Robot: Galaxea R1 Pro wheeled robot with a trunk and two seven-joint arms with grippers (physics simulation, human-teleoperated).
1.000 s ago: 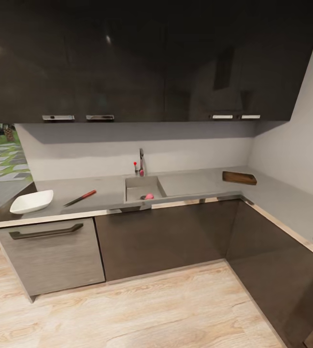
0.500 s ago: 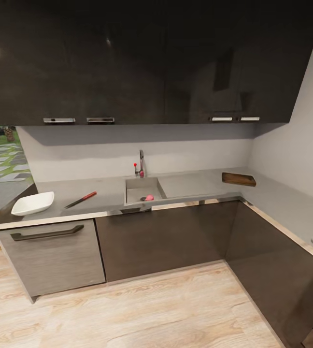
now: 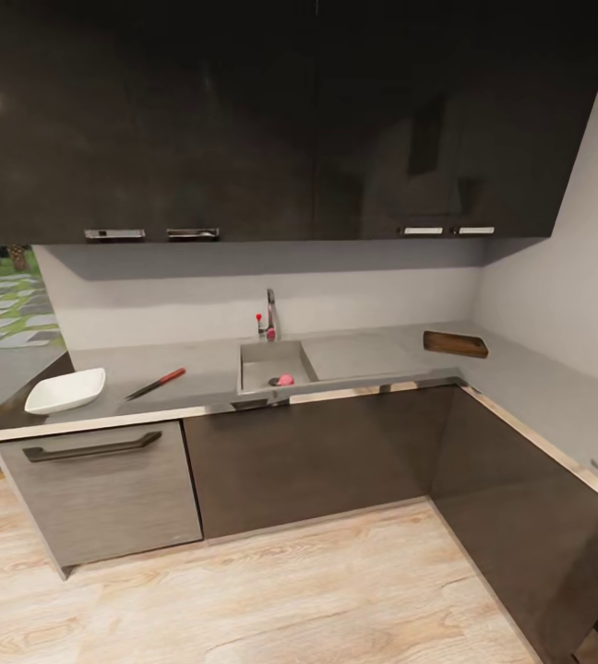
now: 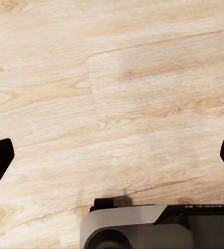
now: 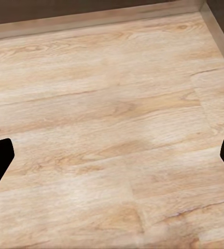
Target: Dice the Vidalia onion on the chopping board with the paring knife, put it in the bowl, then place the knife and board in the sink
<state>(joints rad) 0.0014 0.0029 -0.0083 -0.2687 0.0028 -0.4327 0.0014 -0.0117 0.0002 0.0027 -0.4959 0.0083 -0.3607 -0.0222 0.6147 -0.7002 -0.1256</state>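
Across the kitchen floor, the sink (image 3: 260, 356) is set into the grey countertop (image 3: 373, 352). The small pinkish Vidalia onion (image 3: 285, 379) lies in the basin near its front. To the sink's left lies the paring knife (image 3: 156, 383), showing a reddish handle and a dark blade. Further left stands the white bowl (image 3: 65, 390). The dark brown chopping board (image 3: 455, 344) lies at the counter's far right corner. In the wrist views, the left gripper (image 4: 113, 158) and the right gripper (image 5: 112, 158) hang over the wood floor, both open and holding nothing.
Glossy black upper cabinets (image 3: 244, 120) hang above the counter. A chrome tap (image 3: 269, 311) stands behind the sink. A grey drawer front with a dark handle (image 3: 91, 447) sits under the bowl. The counter turns along the right wall (image 3: 557, 406). Light wood floor (image 3: 271, 590) lies between me and the cabinets.
The whole head view has shifted slightly downward, so the camera has moved. A red-knobbed part has come into view at the lower right edge. The task's things lie as before.
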